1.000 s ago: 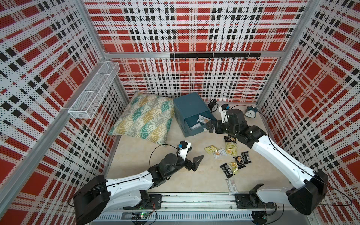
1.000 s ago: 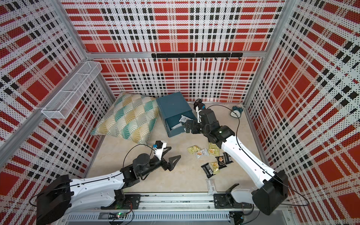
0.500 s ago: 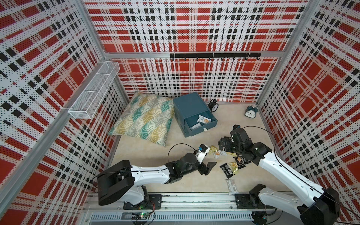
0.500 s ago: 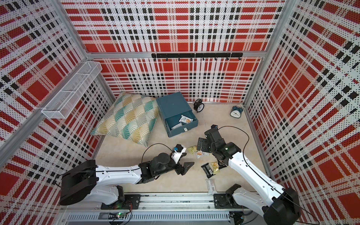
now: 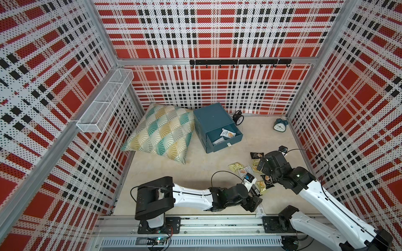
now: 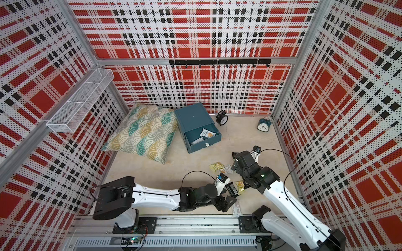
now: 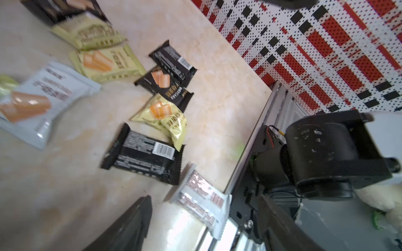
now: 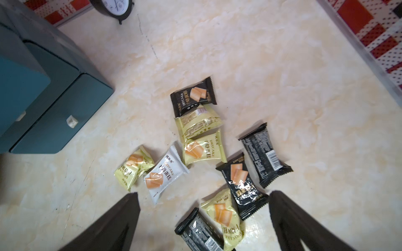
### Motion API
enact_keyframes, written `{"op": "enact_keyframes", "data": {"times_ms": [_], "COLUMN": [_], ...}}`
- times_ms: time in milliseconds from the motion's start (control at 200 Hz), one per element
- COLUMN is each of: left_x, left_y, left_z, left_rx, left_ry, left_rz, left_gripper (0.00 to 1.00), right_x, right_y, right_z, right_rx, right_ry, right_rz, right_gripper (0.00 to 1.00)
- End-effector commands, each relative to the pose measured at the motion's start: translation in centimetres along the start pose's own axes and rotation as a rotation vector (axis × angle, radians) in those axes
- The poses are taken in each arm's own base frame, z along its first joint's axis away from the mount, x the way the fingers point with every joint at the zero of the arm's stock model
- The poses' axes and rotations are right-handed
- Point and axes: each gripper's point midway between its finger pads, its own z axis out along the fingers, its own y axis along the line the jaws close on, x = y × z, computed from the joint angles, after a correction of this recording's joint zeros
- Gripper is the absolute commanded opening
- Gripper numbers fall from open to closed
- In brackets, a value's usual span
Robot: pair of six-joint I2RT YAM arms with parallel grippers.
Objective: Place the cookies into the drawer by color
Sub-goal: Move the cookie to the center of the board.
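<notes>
The cookies [image 5: 250, 171] lie in a loose pile of black, pale yellow and white packets on the floor, right of centre. My right gripper [image 8: 203, 195] hovers open above this pile, nothing between its fingers. One white packet [image 7: 202, 202] lies apart at the front edge by the rail. My left gripper [image 7: 204, 196] straddles it low, fingers apart and not touching it. The teal drawer [image 5: 214, 121] cabinet stands at the back; its top drawer is pulled out with white packets [image 5: 227, 133] inside. In both top views the left gripper [image 6: 226, 202] sits by the front rail.
A patterned pillow [image 5: 161, 132] leans against the cabinet's left side. A black clock [image 5: 237, 117] and a teal clock [image 5: 280, 125] stand at the back wall. A white wire basket [image 5: 104, 104] hangs on the left wall. The metal rail [image 5: 195, 221] bounds the front.
My right gripper has drawn back from the open drawer to above the pile. My left arm has swung right and down to the front-edge white packet, its jaws narrowing somewhat.
</notes>
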Motion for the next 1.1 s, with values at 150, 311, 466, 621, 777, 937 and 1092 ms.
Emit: {"op": "enact_keyframes", "data": {"times_ms": [150, 311, 466, 621, 777, 937, 1092], "left_x": [3.4, 3.9, 5.2, 5.9, 7.1, 7.6, 7.4], "left_y": [0.2, 1.1, 2.1, 2.6, 3.4, 4.3, 5.4], "left_z": [2.1, 3.6, 5.1, 5.9, 6.5, 6.4, 5.5], "left_rx": [-0.136, -0.305, -0.440, -0.495, -0.536, -0.581, -0.615], "left_ry": [0.141, 0.180, 0.231, 0.251, 0.267, 0.269, 0.251], "left_rz": [-0.188, -0.131, -0.086, -0.081, -0.082, -0.084, -0.085], "left_gripper": [0.77, 0.69, 0.66, 0.68, 0.71, 0.68, 0.55], "right_x": [-1.9, -1.4, -1.1, -0.9, -1.0, -1.1, -1.1], "right_y": [-2.8, -2.9, -3.2, -3.7, -3.9, -4.2, -4.0], "right_z": [-1.7, -1.4, -1.2, -1.1, -1.0, -1.2, -1.2], "right_rx": [0.119, 0.126, 0.127, 0.127, 0.106, 0.094, 0.078], "right_ry": [-0.080, -0.072, -0.071, -0.066, -0.055, -0.053, -0.051], "right_rz": [0.086, 0.092, 0.104, 0.123, 0.135, 0.140, 0.139], "right_gripper": [1.00, 1.00, 1.00, 1.00, 1.00, 1.00, 1.00]}}
